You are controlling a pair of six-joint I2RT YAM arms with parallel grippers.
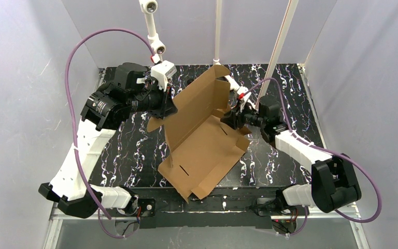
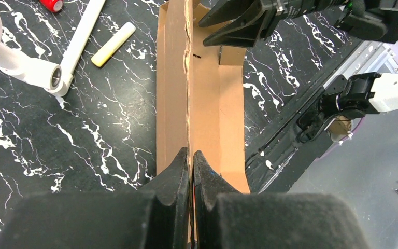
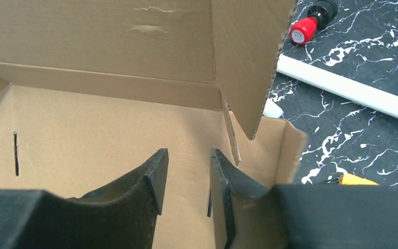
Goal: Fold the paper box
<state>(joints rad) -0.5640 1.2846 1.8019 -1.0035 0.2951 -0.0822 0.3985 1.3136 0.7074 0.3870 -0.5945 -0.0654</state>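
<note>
Fingers [image 2: 176, 174] of your left gripper [image 2: 192, 154] press flat together on the thin edge of the box [image 2: 207, 104], pinching its raised panel. That hold appears meant to stand the panel upright off the table [image 2: 83, 129], so the hinge crease holds its bend while the other arm works inside. Your right gripper [image 3: 189, 161] sits low inside the box, jaws parted with a clear gap and nothing between them; bare cardboard shows through the gap. It hangs just beside a side flap that stands up at the box's end, likely placed to catch or tuck that flap next.

The overhead view gives the whole layout: the box lies at the middle of the table, turned diagonally, base flat, one long panel raised along its far-left side, its near corner reaching toward the arms' bases. Only the left wrist view shows the pinch edge-on, plus a cream stick [image 2: 113, 44] and a white bracket [image 2: 26, 70] lying on the table beyond the panel. The right wrist view shows the inner creases, a slot cut in the cardboard, and a red-capped item [image 3: 303, 31] near a white tube [image 3: 342, 88] outside the box.
</note>
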